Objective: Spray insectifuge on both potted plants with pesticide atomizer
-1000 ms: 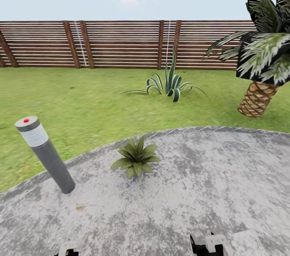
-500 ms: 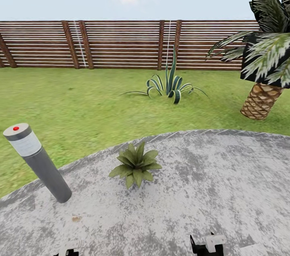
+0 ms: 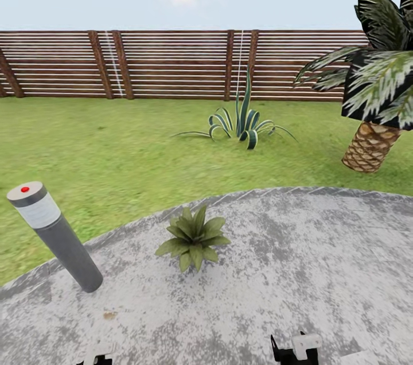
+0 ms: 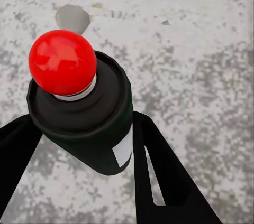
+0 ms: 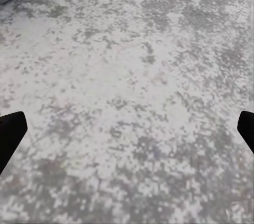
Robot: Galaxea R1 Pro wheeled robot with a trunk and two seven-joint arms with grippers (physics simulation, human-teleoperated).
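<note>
In the left wrist view my left gripper is shut on the pesticide atomizer, a dark bottle with a round red top and a white patch on its side, held above the mottled paving. One potted plant, a low rosette of broad green leaves, sits on the patio near its curved edge, ahead of me and slightly left. My right gripper is open, its black fingertips far apart over bare paving. Parts of both grippers peek in at the bottom edge of the head view.
A grey bollard lamp with a red dot leans at the patio's left edge. On the lawn beyond grow a striped spiky agave and, at right, a palm. A slatted brown fence closes off the back.
The whole head view has shifted a little: the lamp now shows further left and lower, the plant slightly lower. Nothing in the garden has itself moved.
</note>
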